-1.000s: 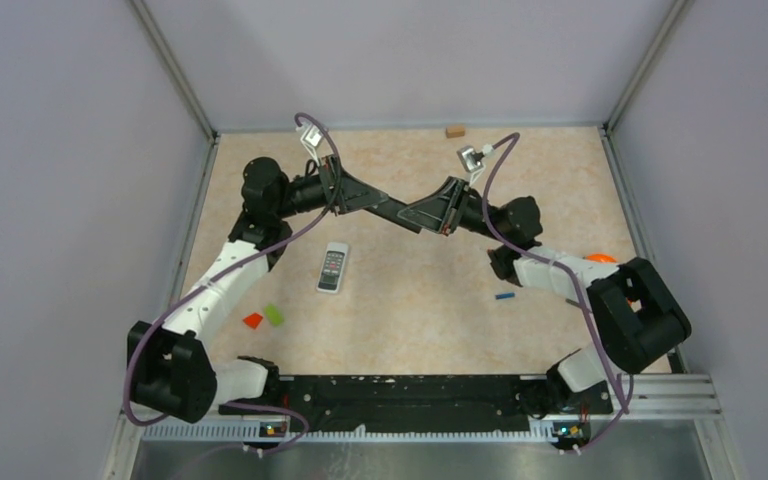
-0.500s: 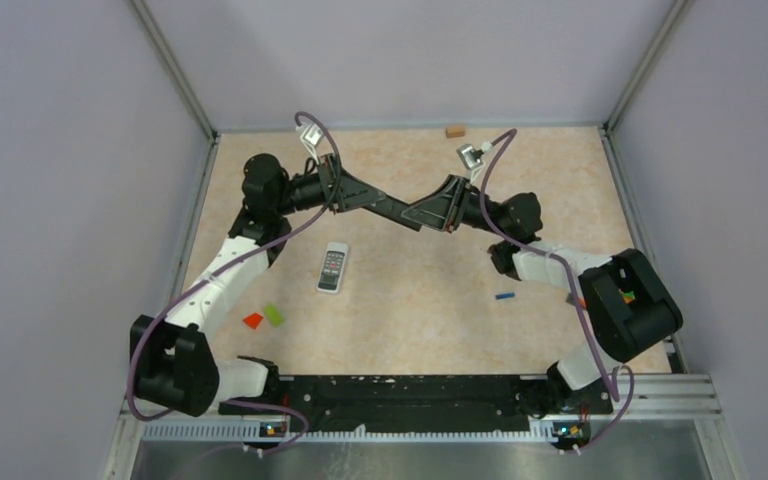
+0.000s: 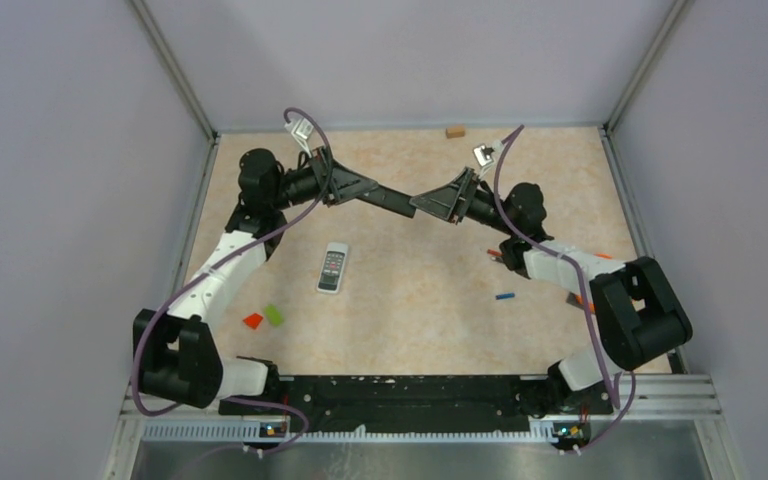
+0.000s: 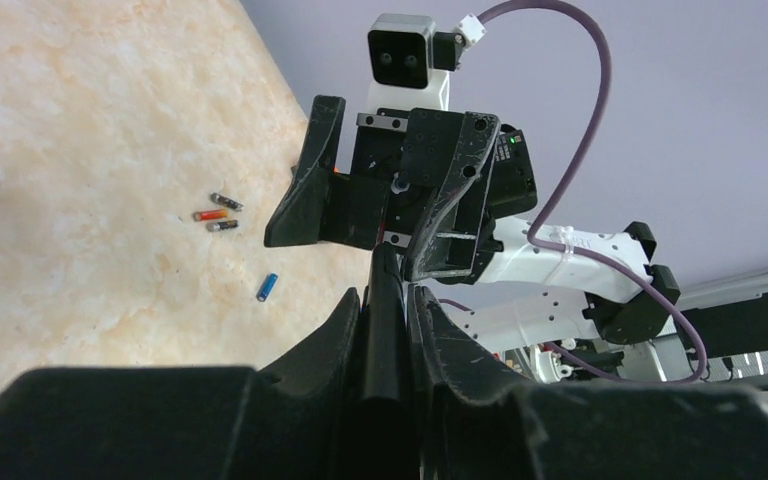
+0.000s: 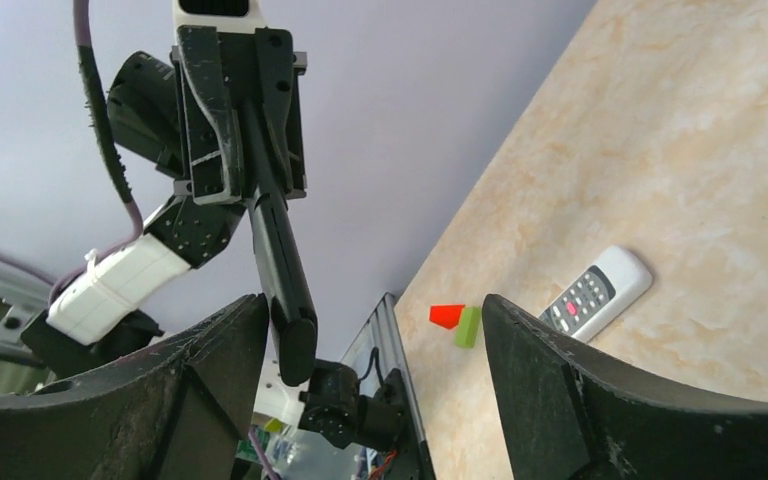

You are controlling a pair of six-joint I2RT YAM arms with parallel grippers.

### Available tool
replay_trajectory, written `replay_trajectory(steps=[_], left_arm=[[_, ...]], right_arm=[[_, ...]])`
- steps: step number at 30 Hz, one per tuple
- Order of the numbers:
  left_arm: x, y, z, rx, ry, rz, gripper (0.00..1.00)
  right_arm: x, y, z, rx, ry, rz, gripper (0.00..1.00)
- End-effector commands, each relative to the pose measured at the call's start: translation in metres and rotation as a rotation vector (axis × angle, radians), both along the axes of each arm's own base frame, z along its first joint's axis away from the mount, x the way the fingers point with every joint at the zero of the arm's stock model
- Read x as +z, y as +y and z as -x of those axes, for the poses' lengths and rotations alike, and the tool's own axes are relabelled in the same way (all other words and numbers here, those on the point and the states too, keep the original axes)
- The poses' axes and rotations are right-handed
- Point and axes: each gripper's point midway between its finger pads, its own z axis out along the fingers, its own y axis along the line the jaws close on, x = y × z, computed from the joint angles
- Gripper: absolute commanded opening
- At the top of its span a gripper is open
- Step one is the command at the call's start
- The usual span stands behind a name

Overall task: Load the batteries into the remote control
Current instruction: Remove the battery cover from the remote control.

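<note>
Marbled desk (image 3: 410, 300) below, left fingers (image 4: 340, 330) clamp a black bar (image 5: 278, 260) aloft; right fingers (image 5: 550, 370) stand open at its tip; batteries (image 4: 210, 215) and remote (image 3: 332, 267) lie apart.

Four batteries lie on the surface (image 3: 420, 320): three red-and-dark batteries (image 4: 210, 214) clustered at centre left of the left wrist view, and one blue battery (image 4: 267, 287) just below them. One white remote control (image 3: 332, 268) lies left of centre in the top view. There are three small blocks: one red block (image 3: 253, 320) and one lime-green block (image 3: 275, 314) at lower left, and one brown block (image 3: 454, 130) near the top. One long black piece (image 5: 280, 260). Two arms, one pincer each: left pincer (image 4: 385, 292), right pincer (image 5: 372, 305).
</note>
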Motion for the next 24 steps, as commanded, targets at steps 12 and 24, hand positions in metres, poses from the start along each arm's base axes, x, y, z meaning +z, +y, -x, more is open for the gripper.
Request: replay_trajectory(steps=[12, 24], left_arm=[[0.003, 0.002, -0.008, 0.035, -0.023, -0.006, 0.00], [0.002, 0.003, -0.008, 0.049, -0.021, -0.017, 0.00]], right_arm=[[0.009, 0.006, 0.001, -0.060, 0.044, 0.034, 0.54], [0.029, -0.001, 0.010, -0.087, 0.014, 0.019, 0.72]])
